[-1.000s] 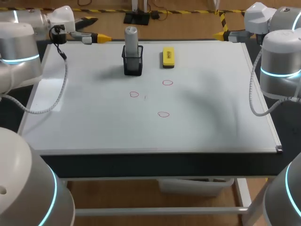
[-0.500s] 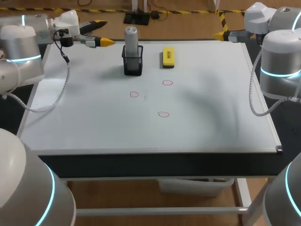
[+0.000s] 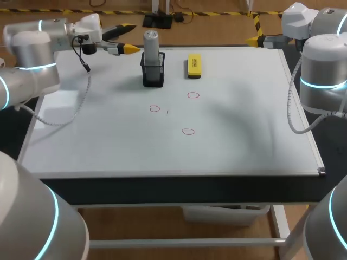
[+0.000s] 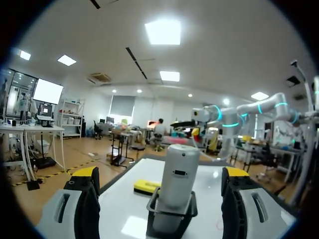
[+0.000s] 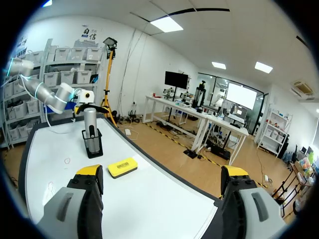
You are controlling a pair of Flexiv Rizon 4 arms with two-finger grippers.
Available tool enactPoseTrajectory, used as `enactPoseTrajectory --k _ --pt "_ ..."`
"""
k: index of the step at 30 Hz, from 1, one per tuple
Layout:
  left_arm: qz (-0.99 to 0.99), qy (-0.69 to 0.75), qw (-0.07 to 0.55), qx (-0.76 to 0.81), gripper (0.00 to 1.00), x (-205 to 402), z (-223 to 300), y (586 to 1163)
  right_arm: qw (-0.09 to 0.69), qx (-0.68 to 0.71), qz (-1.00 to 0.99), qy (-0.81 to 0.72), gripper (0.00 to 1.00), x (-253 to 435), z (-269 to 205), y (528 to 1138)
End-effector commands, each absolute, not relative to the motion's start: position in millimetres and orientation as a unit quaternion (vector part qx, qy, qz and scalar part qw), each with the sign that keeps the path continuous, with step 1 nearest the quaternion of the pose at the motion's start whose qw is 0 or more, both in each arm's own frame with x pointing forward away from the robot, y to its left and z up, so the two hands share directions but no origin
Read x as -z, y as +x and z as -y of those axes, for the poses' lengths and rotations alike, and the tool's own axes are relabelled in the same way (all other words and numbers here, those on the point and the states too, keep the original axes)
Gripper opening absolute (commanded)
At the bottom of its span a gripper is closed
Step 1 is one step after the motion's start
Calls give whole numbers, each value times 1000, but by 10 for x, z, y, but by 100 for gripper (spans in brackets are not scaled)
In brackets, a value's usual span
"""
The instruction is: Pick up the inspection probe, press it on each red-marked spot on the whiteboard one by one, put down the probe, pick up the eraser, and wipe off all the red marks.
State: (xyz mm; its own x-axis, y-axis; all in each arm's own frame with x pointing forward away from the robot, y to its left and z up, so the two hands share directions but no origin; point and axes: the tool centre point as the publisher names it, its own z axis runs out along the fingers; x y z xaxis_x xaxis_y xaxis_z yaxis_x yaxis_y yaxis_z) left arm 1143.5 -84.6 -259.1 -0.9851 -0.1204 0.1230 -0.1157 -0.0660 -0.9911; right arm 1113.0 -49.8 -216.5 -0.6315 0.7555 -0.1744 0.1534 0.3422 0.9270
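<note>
Your probe (image 3: 150, 42) stands upright in the black mesh holder (image 3: 153, 75); your left gripper (image 3: 129, 38) and right gripper (image 5: 162, 172) are spread.

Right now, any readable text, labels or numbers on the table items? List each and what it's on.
None can be read.
eraser: dark print on its yellow top, too small to read.
probe: a small dark patch on its side, no legible characters.
whiteboard: only three red rings, no writing.

Head view high above whiteboard (image 3: 108, 146); wrist views low, from opposite sides (probe (image 3: 151, 43) in all)
</note>
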Motion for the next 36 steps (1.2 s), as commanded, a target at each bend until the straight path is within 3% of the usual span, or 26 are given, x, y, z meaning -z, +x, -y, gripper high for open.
enactPoseTrajectory --k 1,36 --pt "-681 -40 -41 730 100 2652 948 11488 307 -489 -759 299 100 2166 500 11134" --pt "-711 -63 -13 701 100 2697 1560 11256 307 -489 -759 299 100 2166 500 11134"
